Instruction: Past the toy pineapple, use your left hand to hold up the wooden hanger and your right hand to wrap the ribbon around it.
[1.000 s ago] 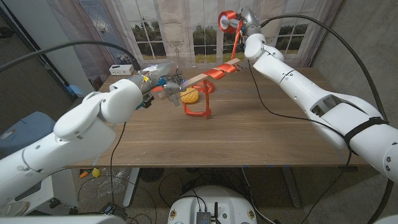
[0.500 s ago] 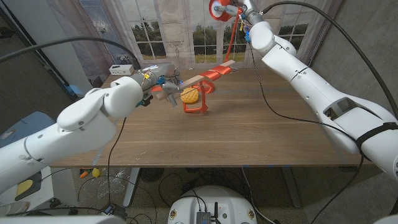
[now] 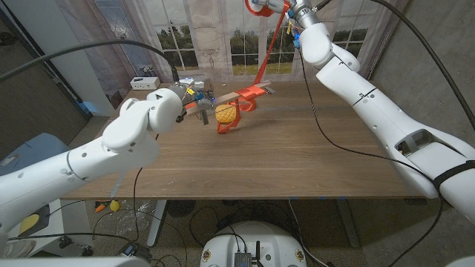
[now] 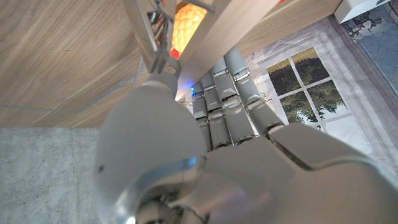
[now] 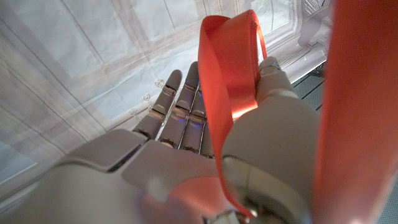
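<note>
My left hand [image 3: 191,102] grips one end of the wooden hanger [image 3: 231,94] and holds it above the table, just past the yellow toy pineapple [image 3: 225,113]. Red ribbon [image 3: 267,52] is wound around the hanger's far end, and a loop of it hangs down to the table beside the pineapple. From the hanger the ribbon runs up to my right hand [image 3: 286,7], which holds it high at the picture's top edge. The left wrist view has the left hand [image 4: 236,118] closed under the hanger [image 4: 230,28] with the pineapple [image 4: 186,22] beyond. The right hand [image 5: 180,149] pinches the ribbon [image 5: 233,68].
The wooden table [image 3: 297,159] stretches out in front of the hanger. A small white box [image 3: 143,82] sits at its back left corner. A black cable [image 3: 319,122] from the right arm trails over the table's right side. Curtains and a window stand behind.
My right hand has risen and moved left with the ribbon, pulling it taut. The hanger's far end has dropped lower and swung slightly left.
</note>
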